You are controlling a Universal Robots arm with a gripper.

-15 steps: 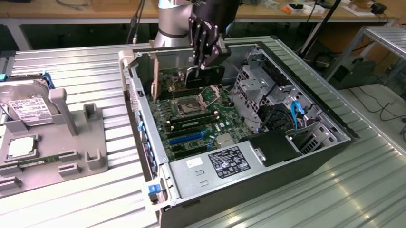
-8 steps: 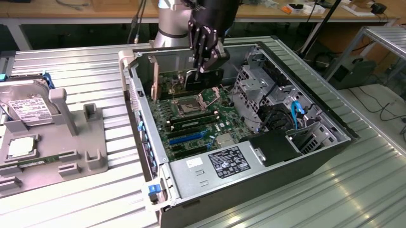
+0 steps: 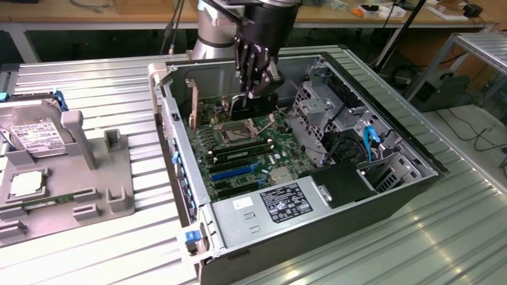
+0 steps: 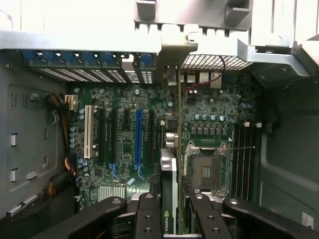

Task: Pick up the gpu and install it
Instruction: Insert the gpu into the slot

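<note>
The pincer (image 3: 255, 88) is down inside the open computer case (image 3: 396, 196), which lies on its side on the ribbed metal table (image 3: 103, 249), and it is closed on the gpu (image 4: 168, 172). Its black fingers (image 4: 147, 211) press the card from both flat sides. In the wrist view the card is seen edge-on. It shows a narrow slab with a black and silver cooler face that carries a small green NVIDIA mark near the grip. Beside it runs a thin green line of circuit board, reaching to a silver end bracket (image 4: 174, 50) at the case's rear slot openings. The card stands on edge over the green motherboard (image 4: 214, 119). It lies between the row of expansion slots, one of them a blue slot (image 4: 138, 137) and another a white slot (image 4: 88, 132), and the open CPU socket (image 4: 207, 169). Its lower edge is not seated in a slot but hangs clear above the board. At the near end of the case in the exterior view sits the power supply (image 3: 277, 205) with its label. On the exterior view's left, well apart from the case, a grey fixture tray (image 3: 87, 172) holds a silver hard drive (image 3: 35, 139) with a white label and a small square CPU chip (image 3: 24, 181).
</note>
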